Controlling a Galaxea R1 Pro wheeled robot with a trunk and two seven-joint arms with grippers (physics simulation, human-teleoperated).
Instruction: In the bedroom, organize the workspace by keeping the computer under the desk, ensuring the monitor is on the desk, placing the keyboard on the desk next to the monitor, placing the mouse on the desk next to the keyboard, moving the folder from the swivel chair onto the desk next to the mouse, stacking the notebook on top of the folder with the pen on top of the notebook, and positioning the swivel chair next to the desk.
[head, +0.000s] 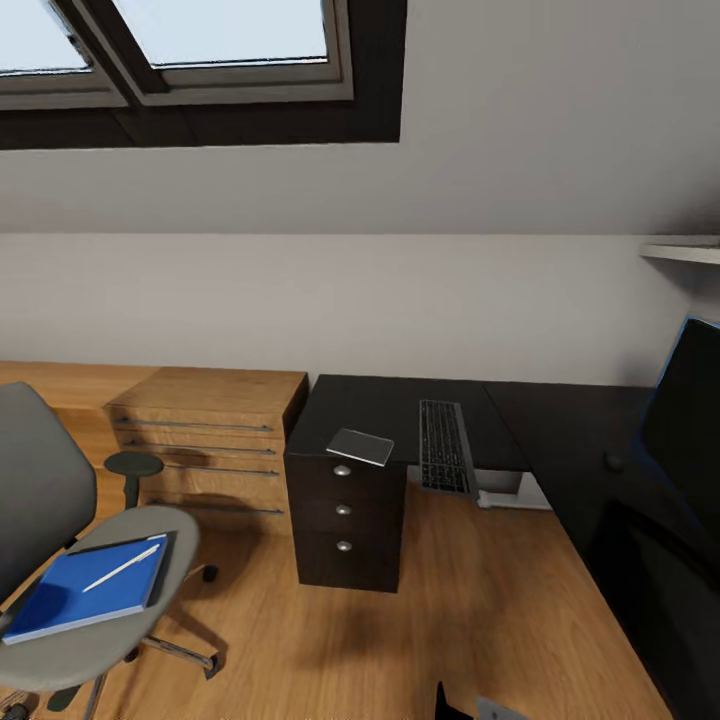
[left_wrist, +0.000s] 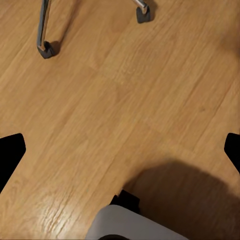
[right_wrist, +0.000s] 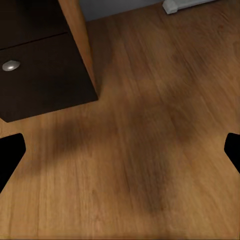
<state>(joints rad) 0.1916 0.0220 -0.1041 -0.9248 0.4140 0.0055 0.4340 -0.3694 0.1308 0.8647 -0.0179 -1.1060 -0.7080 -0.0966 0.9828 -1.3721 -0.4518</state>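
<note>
While both of our grippers hang spread wide over bare wood floor (right_wrist: 150, 150), holding nothing, the left gripper (left_wrist: 120, 150) looks toward the swivel chair's (head: 60, 500) castors. At the head view's lower left, that chair carries the blue folder (head: 85, 595) with the pen (head: 122, 567) on it. At centre, the bench (head: 400, 400) bears the keyboard (head: 443, 445) and a small grey pad (head: 360, 446); the monitor (head: 690, 420) stands at the right edge.

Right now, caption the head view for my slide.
Blue folder and pen on swivel chair; keyboard on desk.

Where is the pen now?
In the head view, lower left, the pen lies on the blue folder, which rests on the swivel chair seat.
</note>
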